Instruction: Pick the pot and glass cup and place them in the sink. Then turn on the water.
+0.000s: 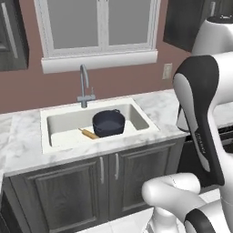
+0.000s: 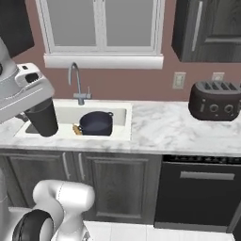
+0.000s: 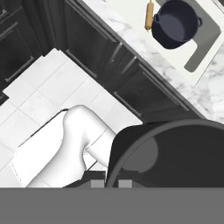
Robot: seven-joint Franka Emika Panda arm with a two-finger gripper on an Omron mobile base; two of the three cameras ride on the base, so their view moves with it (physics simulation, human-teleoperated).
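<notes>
The pot [image 1: 108,123] sits in the sink [image 1: 61,122], upright and toward the basin's right half, its two loop handles showing in the hand view. Just to its left a wooden rolling pin [image 1: 88,133] lies on the basin floor, one end close by the pot's wall; whether they touch I cannot tell. The faucet [image 1: 84,85] rises from the back rim of the sink, behind the pot and a little to its left, under the window [image 1: 100,27].

Over in the right base view, the cup [image 2: 42,117] hangs in the air by the sink's left end, upright and clear of the tabletop [image 2: 174,127], with the white hand directly above it. The jaws are closed on the cup; the hand view has its dark round rim [image 3: 166,153] pressed right up against the camera, with the floor tiles [image 3: 52,87] and the dark cabinet doors [image 3: 109,57] below.

A dark toaster [image 2: 215,100] stands at the back edge of the tabletop well to the right of the sink, near two wall outlets [image 2: 179,80]. Below the tabletop on that side sits a dark dishwasher front [image 2: 197,188].
</notes>
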